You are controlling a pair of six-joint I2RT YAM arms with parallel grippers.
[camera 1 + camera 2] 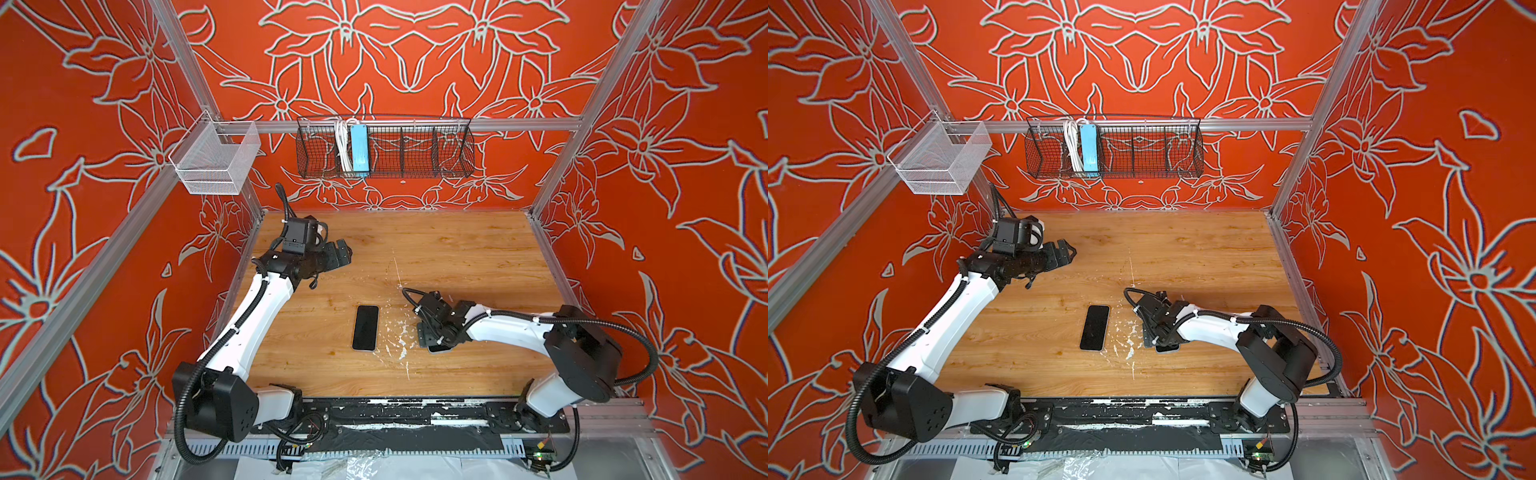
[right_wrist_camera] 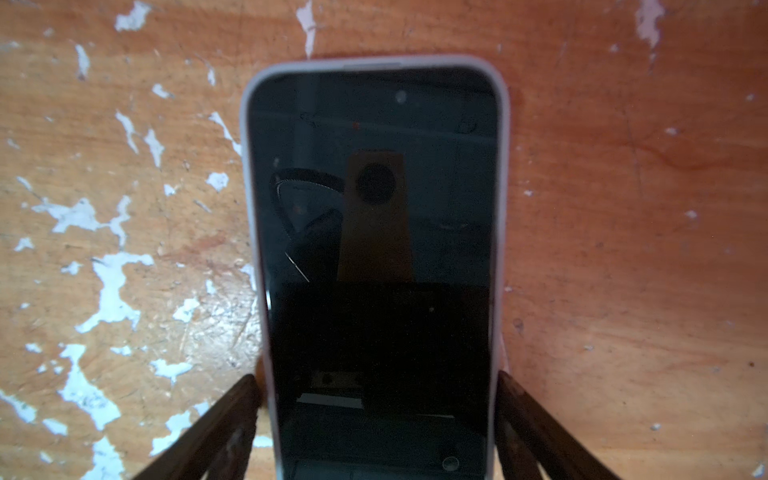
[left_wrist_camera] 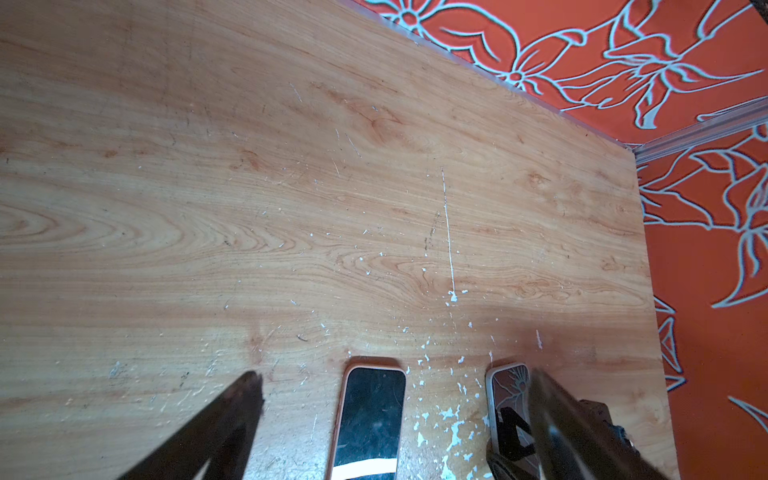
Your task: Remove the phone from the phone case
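Grasp in progress on a scuffed wooden table [image 1: 457, 257]: the right gripper [image 2: 378, 386] straddles the phone [image 2: 374, 232], which lies flat and screen-up a little right of the table's middle, with its pale case [image 2: 246, 166] rimming the dark glass. The two fingers [image 2: 224, 432] stand apart, one against each long edge of the case near the end closest to the wrist. Whether they are pinching or merely touching cannot be told from the wrist view. Approaching the narrow sides seems chosen so the handset can be pinned or lifted without covering the screen. The left gripper [image 1: 340, 253] hangs wide open over the table's far left, well apart from the work. It is probably kept clear until a second hold is needed to peel the case away. A second dark handset [image 1: 365, 328] lies flat just left of the right gripper, with neither gripper on it. Phone and case appear not yet separated, so the job looks to be at its opening step.
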